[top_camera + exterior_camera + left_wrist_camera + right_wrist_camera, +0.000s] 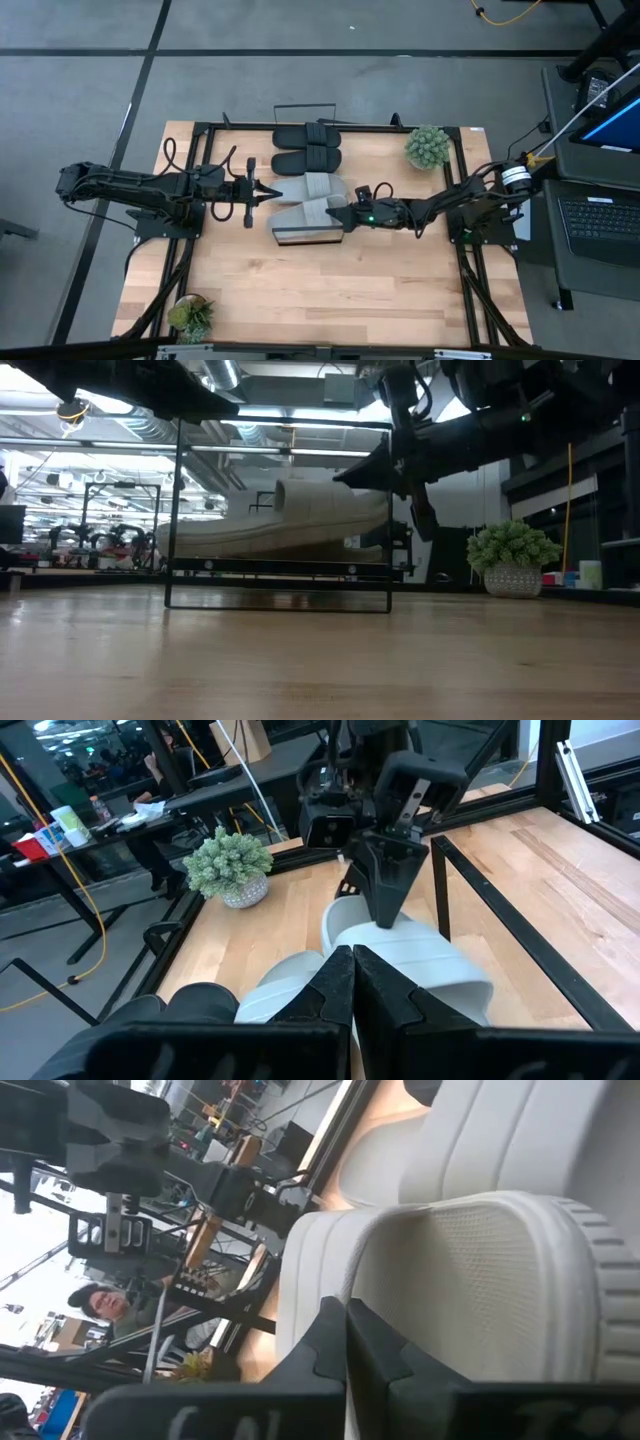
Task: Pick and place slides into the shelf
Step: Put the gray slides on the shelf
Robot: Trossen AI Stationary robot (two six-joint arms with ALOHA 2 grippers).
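Note:
Four slides lie crosswise on the shelf (298, 238), a narrow board with a black wire frame (280, 565). Two black slides (308, 135) (308, 160) sit at the far end. Two light grey slides (318, 186) (298, 212) sit nearer. My right gripper (337, 214) is shut at the nearest grey slide's right end (470, 1270). My left gripper (272, 192) is shut too. It hovers level at the left ends of the grey slides (290, 982); I cannot tell whether it touches them. My right gripper (385, 915) meets the nearest grey slide with shut fingertips at its strap end (430, 955), the end toward the table's right. It comes almost level from the right, along the slide's length. The slide lies tilted on the shelf board (270, 535).
A potted plant (427, 147) stands at the table's far right and shows right of the shelf in the low view (513, 555). Another plant (190, 315) stands at the near left. A black frame (460, 135) rings the table. Bare wood (330, 290) stretches toward the near edge.

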